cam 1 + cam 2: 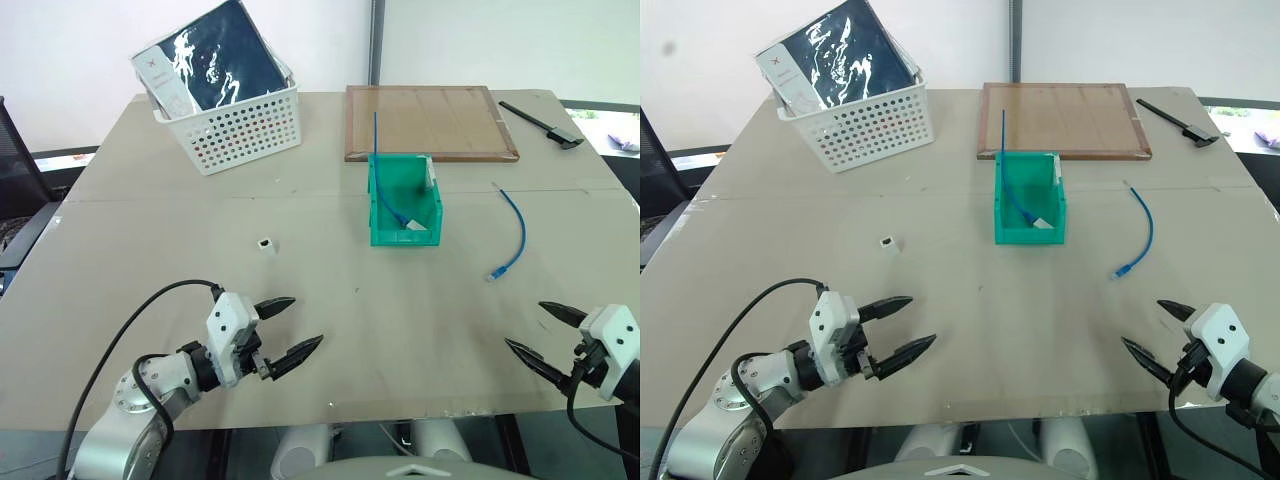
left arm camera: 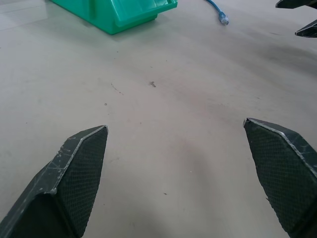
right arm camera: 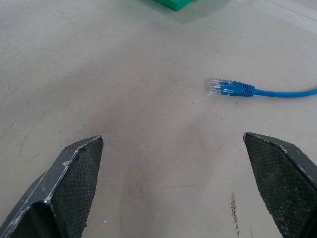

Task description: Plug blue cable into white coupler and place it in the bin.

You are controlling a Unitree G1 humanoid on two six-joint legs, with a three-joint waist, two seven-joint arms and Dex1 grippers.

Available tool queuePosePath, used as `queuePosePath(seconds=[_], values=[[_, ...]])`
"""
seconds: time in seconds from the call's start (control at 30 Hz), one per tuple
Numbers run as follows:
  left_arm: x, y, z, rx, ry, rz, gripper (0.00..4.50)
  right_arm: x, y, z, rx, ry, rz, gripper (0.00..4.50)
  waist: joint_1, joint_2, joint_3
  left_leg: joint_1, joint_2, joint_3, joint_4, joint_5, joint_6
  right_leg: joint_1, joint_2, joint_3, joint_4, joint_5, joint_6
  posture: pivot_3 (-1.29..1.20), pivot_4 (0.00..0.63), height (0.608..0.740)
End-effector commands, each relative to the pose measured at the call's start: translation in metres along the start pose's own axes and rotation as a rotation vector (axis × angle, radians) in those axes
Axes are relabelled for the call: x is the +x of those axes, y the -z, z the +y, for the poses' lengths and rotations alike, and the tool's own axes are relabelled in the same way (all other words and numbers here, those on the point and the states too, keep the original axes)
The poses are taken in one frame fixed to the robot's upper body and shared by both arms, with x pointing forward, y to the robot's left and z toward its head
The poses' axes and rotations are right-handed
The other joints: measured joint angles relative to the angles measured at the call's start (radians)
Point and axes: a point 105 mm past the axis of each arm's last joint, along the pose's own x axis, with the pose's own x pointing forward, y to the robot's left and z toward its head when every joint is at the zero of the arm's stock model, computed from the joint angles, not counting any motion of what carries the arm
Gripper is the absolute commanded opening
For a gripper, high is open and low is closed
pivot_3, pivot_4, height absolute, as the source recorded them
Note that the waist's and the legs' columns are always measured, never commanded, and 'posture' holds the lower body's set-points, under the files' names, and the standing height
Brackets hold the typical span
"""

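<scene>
On beige table point(image 1: 300, 350), green bin point(image 1: 404, 203) mid, basket point(image 1: 240, 125) far-left.

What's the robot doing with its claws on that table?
Nothing is being held yet. The left gripper and right gripper both hover open above the table. A blue cable lies loose on the robot's right, and the tiny white coupler sits apart on its left. The green bin in the middle already holds another blue cable with a white piece. Farther back are a white basket and a wooden board.
</scene>
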Motion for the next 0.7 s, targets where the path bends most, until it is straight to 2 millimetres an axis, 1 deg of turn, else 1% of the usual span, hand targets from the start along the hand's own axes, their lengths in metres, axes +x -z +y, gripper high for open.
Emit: queuePosePath(seconds=[0.03, 0.13, 0.2, 0.27, 0.33, 0.4, 0.43, 0.5, 0.6, 0.63, 0.67, 0.7], values=[[0.002, -0.008, 0.0, 0.043, 0.012, -0.031, 4.5, 0.001, -0.015, -0.008, -0.062, 0.02, -0.032, 4.47, 0.0, 0.0, 0.0, 0.0, 0.0, 0.0, 0.0, 0.0, 0.0, 0.0, 0.0, 0.0, 0.0, 0.0, 0.0, 0.0, 0.15, 0.74], [0.008, -0.016, 0.003, 0.02, 0.003, -0.055, 4.5, 0.009, -0.027, -0.01, -0.082, 0.019, -0.046, 4.47, -0.001, 0.0, 0.0, 0.0, 0.0, 0.0, 0.0, 0.0, 0.0, 0.0, 0.0, 0.0, 0.0, 0.0, 0.0, 0.0, 0.15, 0.74], [0.013, -0.023, 0.008, -0.01, -0.016, -0.078, 4.5, 0.01, -0.033, -0.016, -0.092, 0.027, -0.041, 4.47, 0.0, 0.0, 0.0, 0.0, 0.0, 0.0, 0.001, 0.0, 0.0, 0.0, 0.0, 0.0, 0.0, 0.0, 0.0, 0.0, 0.15, 0.74], [0.017, -0.033, 0.008, -0.016, -0.005, -0.102, 4.5, 0.01, -0.038, -0.02, -0.113, 0.004, -0.024, 4.47, 0.001, 0.0, 0.0, 0.0, 0.0, 0.0, 0.0, 0.0, 0.0, 0.0, 0.001, -0.001, 0.0, 0.0, 0.0, 0.0, 0.15, 0.74], [0.02, -0.043, 0.004, 0.001, 0.038, -0.12, 4.5, 0.009, -0.044, -0.026, -0.164, -0.039, 0.005, 4.47, 0.001, 0.0, 0.0, 0.0, -0.001, -0.001, 0.001, 0.0, 0.0, 0.0, 0.0, -0.001, 0.0, 0.0, 0.0, 0.0, 0.15, 0.74], [0.021, -0.049, -0.008, 0.074, 0.126, -0.114, 4.5, 0.011, -0.049, -0.035, -0.232, -0.089, 0.064, 4.47, 0.0, 0.0, 0.0, 0.0, -0.001, 0.0, 0.001, 0.0, 0.0, 0.0, 0.0, 0.0, 0.0, 0.001, 0.0, 0.0, 0.15, 0.74], [0.021, -0.049, -0.014, 0.113, 0.175, -0.1, 4.5, 0.014, -0.054, -0.042, -0.29, -0.117, 0.091, 4.47, -0.002, 0.0, 0.0, 0.0, -0.001, 0.001, 0.001, 0.0, 0.0, 0.0, 0.0, 0.0, 0.0, 0.001, 0.0, 0.0, 0.15, 0.74], [0.021, -0.049, -0.02, 0.143, 0.225, -0.09, 4.5, 0.021, -0.06, -0.052, -0.385, -0.167, 0.138, 4.47, -0.007, 0.0, 0.001, 0.001, -0.001, 0.003, 0.001, 0.0, 0.0, 0.0, 0.0, 0.002, 0.0, 0.001, -0.002, 0.0, 0.15, 0.74], [0.021, -0.05, -0.026, 0.172, 0.282, -0.086, 4.5, 0.033, -0.061, -0.067, -0.524, -0.245, 0.241, 4.47, -0.01, 0.0, 0.002, 0.001, 0.0, 0.004, 0.001, 0.0, 0.001, 0.001, 0.001, 0.001, 0.0, 0.0, 0.0, 0.0, 0.15, 0.74], [0.021, -0.05, -0.029, 0.182, 0.303, -0.081, 4.5, 0.038, -0.058, -0.07, -0.568, -0.297, 0.28, 4.08, -0.01, -0.001, 0.003, 0.001, 0.0, 0.004, 0.001, 0.0, 0.001, 0.0, 0.001, 0.001, 0.0, 0.0, 0.0, 0.0, 0.15, 0.74], [0.021, -0.05, -0.03, 0.189, 0.315, -0.079, 4.5, 0.041, -0.056, -0.072, -0.594, -0.334, 0.306, 3.93, -0.011, -0.001, 0.003, 0.001, 0.0, 0.004, 0.001, 0.0, 0.001, 0.001, 0.001, -0.001, 0.0, 0.001, -0.001, 0.0, 0.15, 0.74], [0.021, -0.049, -0.031, 0.191, 0.321, -0.078, 4.5, 0.046, -0.055, -0.075, -0.625, -0.36, 0.321, 3.57, -0.012, -0.001, 0.004, 0.0, 0.0, 0.005, 0.001, 0.0, 0.001, 0.0, 0.002, -0.001, 0.0, 0.002, -0.002, 0.0, 0.15, 0.74]])
